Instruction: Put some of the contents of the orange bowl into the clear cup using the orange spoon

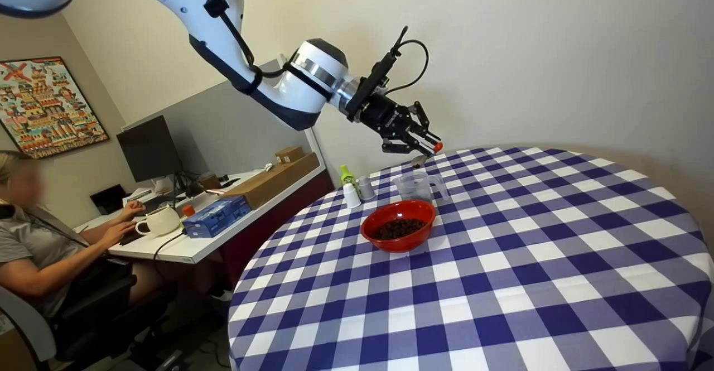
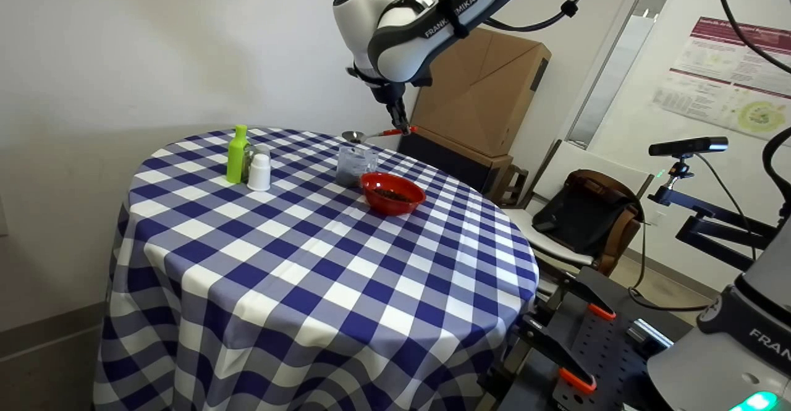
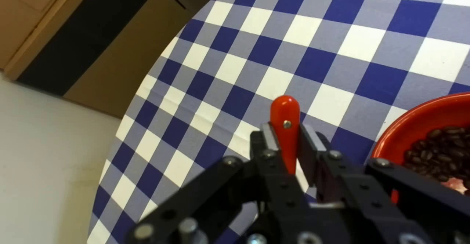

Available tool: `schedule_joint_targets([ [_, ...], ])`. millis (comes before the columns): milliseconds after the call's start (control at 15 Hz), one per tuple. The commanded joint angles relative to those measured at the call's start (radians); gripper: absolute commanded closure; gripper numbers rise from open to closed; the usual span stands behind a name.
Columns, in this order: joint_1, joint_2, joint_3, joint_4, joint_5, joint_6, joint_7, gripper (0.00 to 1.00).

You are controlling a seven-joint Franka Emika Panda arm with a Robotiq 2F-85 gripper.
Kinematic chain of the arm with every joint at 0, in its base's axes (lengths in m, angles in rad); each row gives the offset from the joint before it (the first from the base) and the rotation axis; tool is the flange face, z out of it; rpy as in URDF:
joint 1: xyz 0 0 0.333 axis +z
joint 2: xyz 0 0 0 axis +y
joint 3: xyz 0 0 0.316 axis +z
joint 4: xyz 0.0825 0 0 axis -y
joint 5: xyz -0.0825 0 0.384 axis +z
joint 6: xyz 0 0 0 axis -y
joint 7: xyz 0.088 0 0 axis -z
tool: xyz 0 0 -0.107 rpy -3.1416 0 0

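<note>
Above the clear cup (image 1: 414, 186): the orange spoon (image 2: 354, 136), its handle (image 3: 285, 112) pinched in the gripper (image 3: 289, 137); load unclear.
Handle: could roll between the fingers (image 3: 313, 137), shedding any load onto the cloth (image 1: 530, 282).
Clear cup: a low dip might knock it into the orange bowl (image 1: 410, 244) just beside.
Cloth: blue-and-white check, green bottle (image 2: 236, 154) and white container (image 2: 259, 173) on it.
Room: seated person (image 1: 33, 237), cardboard box (image 2: 482, 89).

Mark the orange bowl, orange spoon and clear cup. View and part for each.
Orange bowl (image 1: 400, 245): an exterior view, outer wall facing the camera.
Orange spoon (image 3: 286, 135): wrist view, middle of the visible handle.
Clear cup (image 2: 353, 166): an exterior view, side of the see-through body.
</note>
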Motion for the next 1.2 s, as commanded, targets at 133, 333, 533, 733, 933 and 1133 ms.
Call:
schedule_joint_targets([
  [133,0.025,-0.074,-0.023,-0.14,-0.171,0.098,0.143,0.95],
  [333,0.021,-0.105,-0.022,-0.197,-0.254,0.125,0.218,0.95],
  [533,-0.001,-0.15,0.0,-0.257,-0.274,0.124,0.246,0.95],
  [733,-0.06,-0.232,0.043,-0.331,-0.143,0.128,0.137,0.95],
  [933,-0.137,-0.369,0.063,-0.421,0.02,0.165,-0.025,0.95],
  [1133,-0.201,-0.498,0.051,-0.478,0.183,0.211,-0.179,0.95],
])
